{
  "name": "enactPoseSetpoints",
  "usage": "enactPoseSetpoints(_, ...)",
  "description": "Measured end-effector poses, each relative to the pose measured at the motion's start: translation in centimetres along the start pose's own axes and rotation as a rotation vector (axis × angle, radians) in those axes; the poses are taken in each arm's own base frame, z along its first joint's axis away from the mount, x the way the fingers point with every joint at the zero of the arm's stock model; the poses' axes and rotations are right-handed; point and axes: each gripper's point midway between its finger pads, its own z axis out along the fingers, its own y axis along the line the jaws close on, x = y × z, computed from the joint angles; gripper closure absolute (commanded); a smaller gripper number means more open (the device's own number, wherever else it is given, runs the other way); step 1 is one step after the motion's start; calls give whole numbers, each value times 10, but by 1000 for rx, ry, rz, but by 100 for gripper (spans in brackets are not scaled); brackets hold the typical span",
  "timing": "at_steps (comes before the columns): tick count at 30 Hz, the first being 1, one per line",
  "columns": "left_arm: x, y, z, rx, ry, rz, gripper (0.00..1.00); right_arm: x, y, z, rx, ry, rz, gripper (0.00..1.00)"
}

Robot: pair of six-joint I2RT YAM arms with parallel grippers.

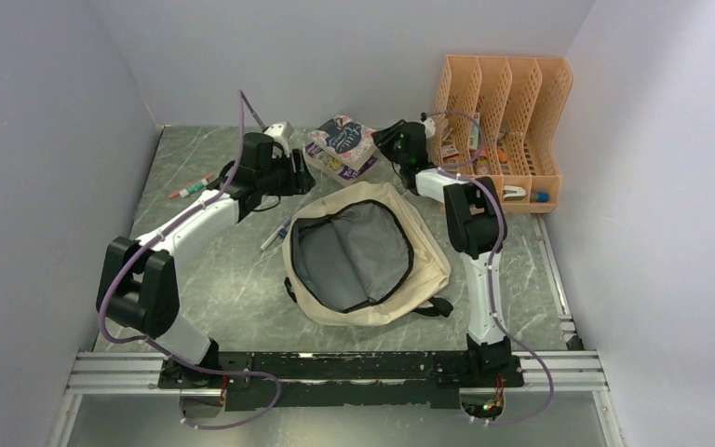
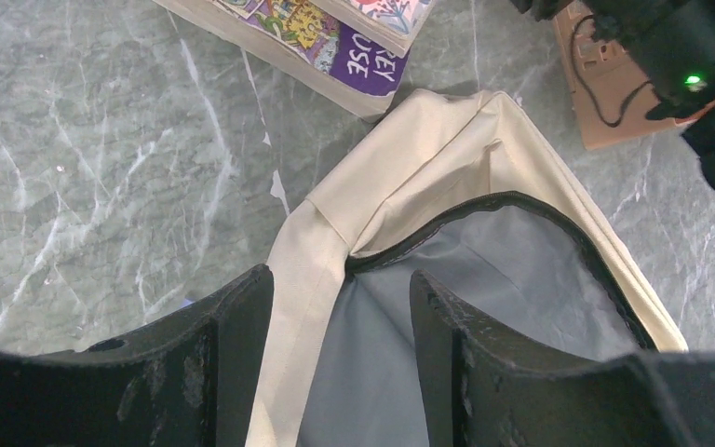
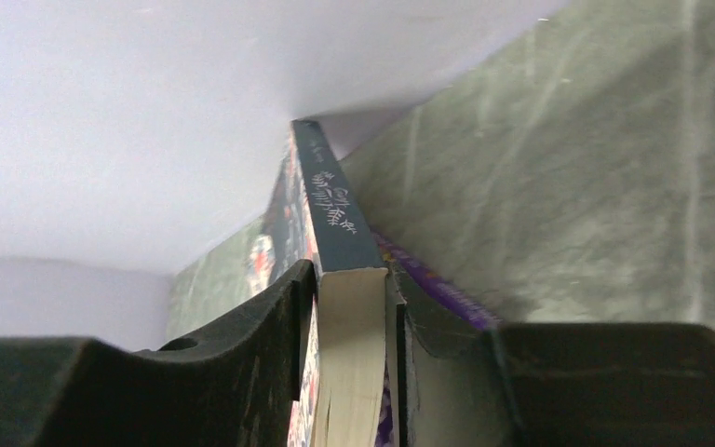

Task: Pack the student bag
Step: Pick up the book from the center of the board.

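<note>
Nearest the arm bases, the student bag [image 1: 363, 256] is lying on the table [image 1: 223, 279] between the two arms, its mouth gaping upward and showing grey lining. Near the bag's far left rim the left jaws are hovering about half apart, with nothing between them.

Farther back, just beyond the bag's top, the right jaws are clamping the book [image 3: 335, 205] across its page edge. One finger [image 3: 275, 326] is pressing on the cover and the other is sitting between this book and the purple book [image 3: 447, 293] beneath. The orange file organizer [image 1: 503, 102] is standing to the right of the books, close to the right wrist.

The step in hand looks like lifting the top book for the bag. Doing it well probably means:

- **Lift:** raising it straight up until it is clear of the purple book, so the lower one is not dragged along.
- **Grip:** the hold is near one edge, so the far end may sag or swing; moving slowly and keeping the wrist level should help.
- **Path:** coming back toward the bag's middle, away from the organizer and the left arm.
- **Entry:** tipping the book so a narrow edge goes in first, well inside the black zipper line.
- **Left side:** the opening is already wide without the left jaws holding the rim.
</note>
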Motion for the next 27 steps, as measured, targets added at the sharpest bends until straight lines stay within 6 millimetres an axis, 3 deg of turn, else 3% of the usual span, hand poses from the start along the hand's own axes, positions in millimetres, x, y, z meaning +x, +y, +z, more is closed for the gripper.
enactPoseSetpoints(7, -2, 4, 0, -8, -4, -5, 39, -16, 55, -33, -134, 24, -94, 100)
enactPoseSetpoints(17, -12, 0, -10, 5, -34, -2, 37, -50, 104, -103, -213, 12, -268, 100)
enactPoseSetpoints(24, -33, -20, -40, 66, -94, 12, 29, -71, 129, -166, -249, 2, -400, 100)
enactPoseSetpoints(27, -39, -29, -59, 93, -110, 23, 15, -81, 141, -196, -261, 13, -466, 100)
